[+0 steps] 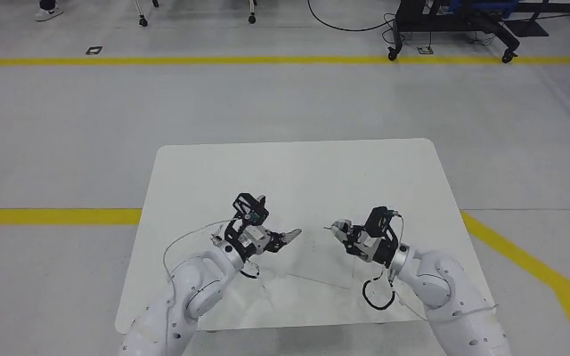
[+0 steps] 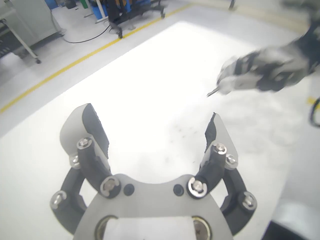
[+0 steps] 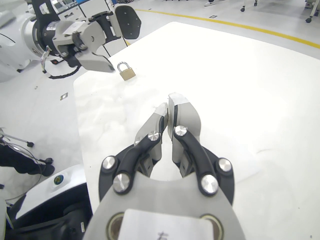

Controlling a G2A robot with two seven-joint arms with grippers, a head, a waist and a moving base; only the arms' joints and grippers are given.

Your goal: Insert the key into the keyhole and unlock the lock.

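Note:
A brass padlock (image 3: 127,72) with a silver shackle lies flat on the white table (image 1: 356,178), near the table's edge. My left gripper (image 2: 151,111) hovers open and empty; in the right wrist view its fingers (image 3: 97,63) hang just above and beside the padlock. My right gripper (image 3: 168,103) is shut, held above the table a short way from the lock. In the left wrist view a thin dark key (image 2: 212,92) sticks out of the right gripper's (image 2: 221,86) tips. From above, the two grippers (image 1: 289,237) (image 1: 340,230) face each other over the table's near half.
The table's far half is bare white surface. Yellow floor lines (image 1: 267,60) and wheeled carts surround the table.

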